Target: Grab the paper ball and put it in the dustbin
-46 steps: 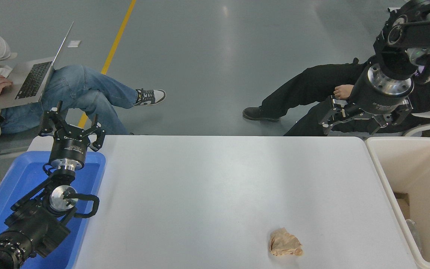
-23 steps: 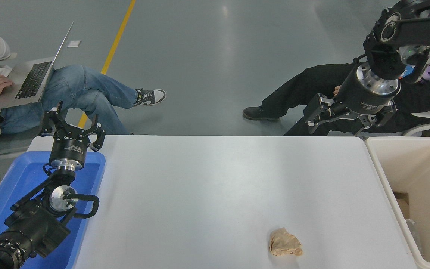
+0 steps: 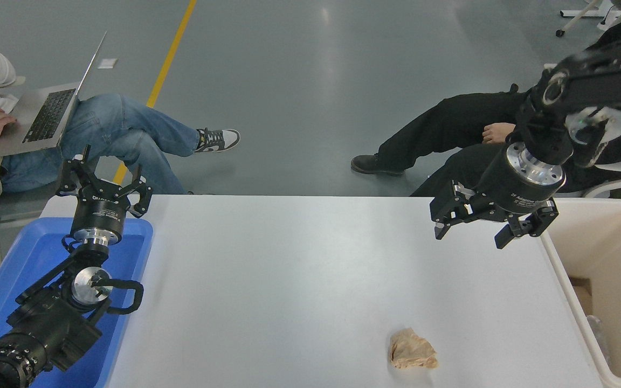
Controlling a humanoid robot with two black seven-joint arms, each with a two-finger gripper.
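Right gripper [image 3: 469, 237] hangs above the far right part of the white table [image 3: 299, 269], jaws spread wide, nothing between them. The paper ball [image 3: 412, 352] lies on the table near the front edge, well apart from that gripper and nearer the camera. The dustbin [image 3: 558, 269] stands just off the table's right end; some scraps show at its bottom. The left gripper [image 3: 104, 186] is parked over the blue tray [image 3: 30, 258] at the lower left, fingers splayed, empty.

Step in hand looks like the approach; nothing is picked yet.

Risks, judged from this layout:
- The ball is lumpy and irregular, with a flat flap on one side. Jaws that come down off-centre could pinch only a loose corner, and the wad may unfold or slip out during the carry.
- It is light paper on a smooth top. One finger touching first would likely shove it, possibly off the near edge, which is close.
- Descending too low could jam the fingertips on the table; stopping too high closes on air.
- The bin rim sits near the gripper's path. A low carry could clip the rim, and an early release could drop the ball on the table beside it.
- Two people sit at the far side; the arm passes near the knees of the one at right.
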